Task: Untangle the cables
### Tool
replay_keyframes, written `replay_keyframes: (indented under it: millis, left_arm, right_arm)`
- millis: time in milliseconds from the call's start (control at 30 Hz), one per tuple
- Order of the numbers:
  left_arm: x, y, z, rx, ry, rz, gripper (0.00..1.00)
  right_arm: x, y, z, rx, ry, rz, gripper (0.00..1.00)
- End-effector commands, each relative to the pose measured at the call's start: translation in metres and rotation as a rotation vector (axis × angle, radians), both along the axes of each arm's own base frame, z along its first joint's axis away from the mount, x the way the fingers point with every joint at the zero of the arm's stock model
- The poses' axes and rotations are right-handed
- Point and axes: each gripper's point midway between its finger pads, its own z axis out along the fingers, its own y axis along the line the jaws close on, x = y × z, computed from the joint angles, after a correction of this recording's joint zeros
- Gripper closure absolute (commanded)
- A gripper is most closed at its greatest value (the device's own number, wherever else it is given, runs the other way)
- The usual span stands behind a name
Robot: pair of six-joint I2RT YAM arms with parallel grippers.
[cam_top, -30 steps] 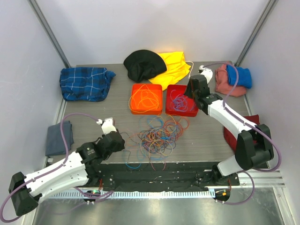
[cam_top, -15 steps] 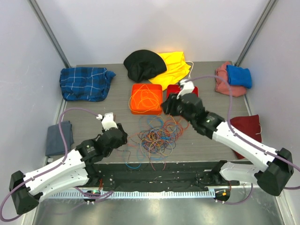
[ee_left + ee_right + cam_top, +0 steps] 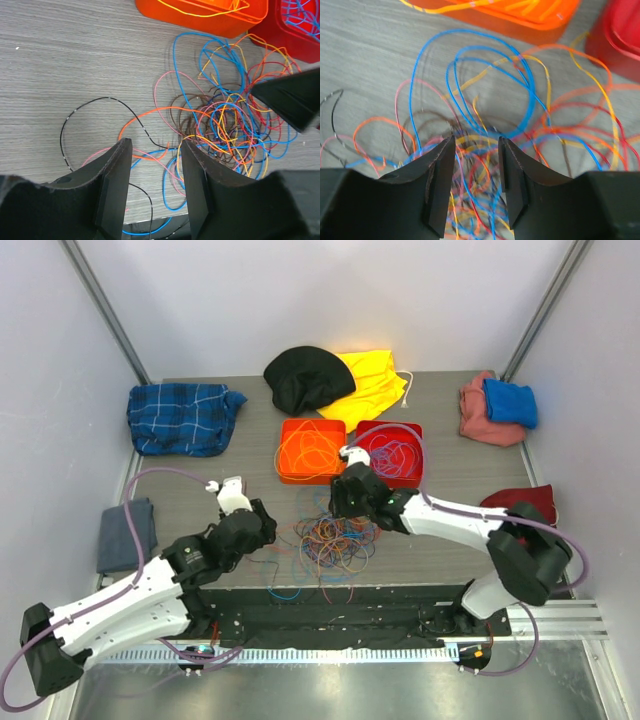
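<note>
Right tool [image 3: 476, 145] hangs near orange bin [image 3: 312, 480] holding orange cables [image 3: 312, 450], beside red bin [image 3: 418, 455].

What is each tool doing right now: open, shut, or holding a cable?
Left tool: open, holding nothing.
Right tool: open, holding nothing, just above the cables.

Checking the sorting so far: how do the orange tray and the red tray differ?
The orange tray holds orange and yellow cables; the red tray holds blue and purple cables. In the top view the orange tray is left, the red tray right. Both are shallow, square, side by side.
</note>
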Motion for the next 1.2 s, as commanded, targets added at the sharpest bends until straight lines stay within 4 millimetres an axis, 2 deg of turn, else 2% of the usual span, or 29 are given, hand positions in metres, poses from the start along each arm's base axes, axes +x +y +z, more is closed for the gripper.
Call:
replay_keyframes:
  millis: [0,200,333,500,600,633,700,733,800,833,967,1000,1067,1100,1133,1167]
  left_arm:
    - [-0.003,0.006,0.005,-0.043,-0.008,0.030,0.51]
    - [-0.010,0.017,0.001,-0.054,-0.013,0.038,0.50]
    - [-0.013,0.022,-0.001,-0.058,-0.014,0.043,0.50]
    - [-0.016,0.028,-0.001,-0.052,-0.018,0.053,0.50]
    - [-0.015,0.030,0.000,-0.059,-0.026,0.059,0.49]
    - [-0.015,0.029,-0.001,-0.062,-0.026,0.058,0.49]
    - [-0.015,0.029,-0.002,-0.065,-0.025,0.058,0.49]
    - [-0.015,0.028,-0.002,-0.067,-0.025,0.057,0.49]
    - [-0.014,0.028,-0.002,-0.064,-0.024,0.059,0.49]
    - [-0.014,0.027,-0.002,-0.068,-0.027,0.058,0.49]
    - [-0.011,0.024,0.002,-0.072,-0.038,0.055,0.49]
    - [-0.010,0.024,0.003,-0.067,-0.043,0.058,0.49]
    - [-0.007,0.023,0.009,-0.070,-0.064,0.059,0.49]
    - [-0.005,0.022,0.012,-0.069,-0.074,0.058,0.48]
    - [-0.003,0.022,0.015,-0.058,-0.087,0.050,0.47]
    - [0.000,0.020,0.023,-0.071,-0.109,0.051,0.45]
  right_arm:
    - [0.024,0.040,0.022,0.064,-0.080,0.038,0.52]
    - [0.037,0.063,0.007,0.053,-0.079,0.052,0.52]
    - [0.047,0.066,-0.010,0.005,-0.068,0.040,0.52]
    - [0.053,0.068,-0.016,-0.019,-0.066,0.023,0.54]
    - [0.057,0.065,-0.019,-0.040,-0.076,0.005,0.62]
    - [0.058,0.064,-0.018,-0.043,-0.079,0.001,0.70]
    - [0.057,0.060,-0.013,-0.042,-0.094,-0.011,0.79]
    - [0.058,0.056,-0.009,-0.046,-0.107,-0.025,0.90]
    - [0.056,0.055,0.016,-0.015,-0.152,-0.032,0.99]
    - [0.055,0.053,0.026,-0.010,-0.175,-0.040,0.99]
    - [0.042,0.043,0.107,0.055,-0.269,-0.040,0.99]
    - [0.038,0.039,0.161,0.137,-0.341,-0.044,0.99]
    - [0.027,0.028,0.202,0.149,-0.388,-0.031,0.99]
    - [0.019,0.019,0.256,0.227,-0.456,-0.035,0.99]
    - [0.013,0.013,0.277,0.235,-0.487,-0.025,0.99]
    - [0.006,0.004,0.289,0.226,-0.489,-0.019,0.99]
